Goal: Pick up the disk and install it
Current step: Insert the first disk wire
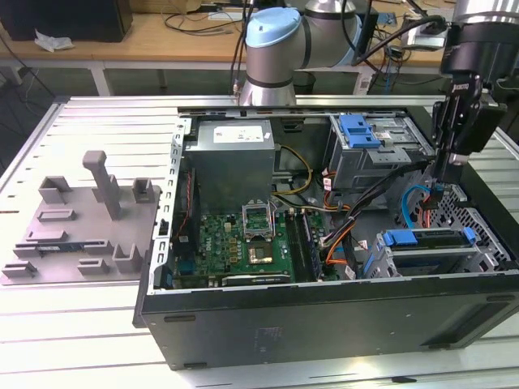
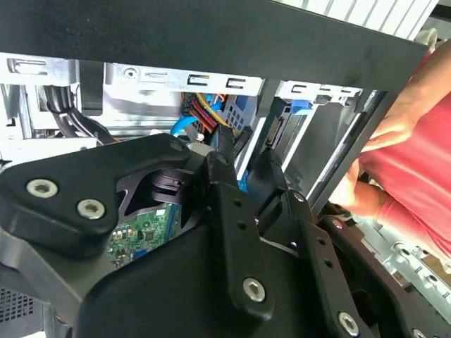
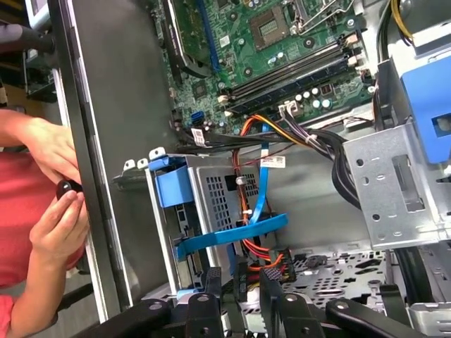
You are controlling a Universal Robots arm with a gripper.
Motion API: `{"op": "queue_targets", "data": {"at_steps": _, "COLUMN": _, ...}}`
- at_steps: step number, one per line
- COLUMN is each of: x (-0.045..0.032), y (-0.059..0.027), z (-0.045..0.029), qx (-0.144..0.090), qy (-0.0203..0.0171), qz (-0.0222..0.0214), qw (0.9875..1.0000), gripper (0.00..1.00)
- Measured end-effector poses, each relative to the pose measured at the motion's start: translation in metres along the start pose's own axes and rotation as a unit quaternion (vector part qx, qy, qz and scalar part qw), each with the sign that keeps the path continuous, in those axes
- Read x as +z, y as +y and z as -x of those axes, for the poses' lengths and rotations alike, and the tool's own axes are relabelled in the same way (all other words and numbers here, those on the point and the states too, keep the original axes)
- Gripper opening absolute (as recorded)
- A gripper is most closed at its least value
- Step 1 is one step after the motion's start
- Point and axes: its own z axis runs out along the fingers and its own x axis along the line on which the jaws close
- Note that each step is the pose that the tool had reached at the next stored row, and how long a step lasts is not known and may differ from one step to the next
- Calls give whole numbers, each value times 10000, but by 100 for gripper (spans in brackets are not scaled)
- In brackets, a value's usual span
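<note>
Broadly, a slatted metal table (image 1: 97,130) carries an open black computer case (image 1: 324,324) lying on its side, and the robot arm (image 1: 276,49) stands behind it. On the table, toward the exterior view's left, lies a grey plastic fixture (image 1: 81,227) with upright posts. Inside the case a grey power supply (image 1: 231,158) sits beside the green motherboard (image 1: 243,243). A grey metal drive cage (image 1: 373,158) with a blue bracket (image 1: 361,130) on top stands at the far side, toward the exterior view's right. The disk (image 1: 430,253) sits in the bay at the near corner of the case on the exterior view's right, with the blue ends of its carrier showing at either side of its top edge. The claw (image 1: 438,186) hangs inside the case between the cage and that bay, over a tangle of cables (image 1: 357,215) and apart from the disk. In both wrist views its two dark fingers (image 3: 271,285) stand a little apart with nothing gripped, and only wires show through the gap. In the first wrist view a flat blue cable (image 3: 239,232) crosses the perforated wall of the bay, near the fingertips. Outside the case wall, a person in a red top has both hands (image 3: 60,225) around a small dark object (image 3: 67,189).
</note>
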Motion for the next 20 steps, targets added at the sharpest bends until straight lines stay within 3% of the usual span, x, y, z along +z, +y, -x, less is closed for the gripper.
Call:
{"op": "queue_targets", "data": {"at_steps": 14, "x": 102, "y": 2, "z": 61, "qx": 2, "qy": 64, "qz": -11, "qw": 10000, "gripper": 35}}
{"op": "queue_targets", "data": {"at_steps": 17, "x": 113, "y": 7, "z": 80, "qx": 9, "qy": 116, "qz": -24, "qw": 9999, "gripper": 35}}
{"op": "queue_targets", "data": {"at_steps": 19, "x": 115, "y": 15, "z": 95, "qx": 14, "qy": 160, "qz": -35, "qw": 9999, "gripper": 20}}
{"op": "queue_targets", "data": {"at_steps": 20, "x": 114, "y": 19, "z": 101, "qx": 16, "qy": 178, "qz": -39, "qw": 9998, "gripper": 20}}
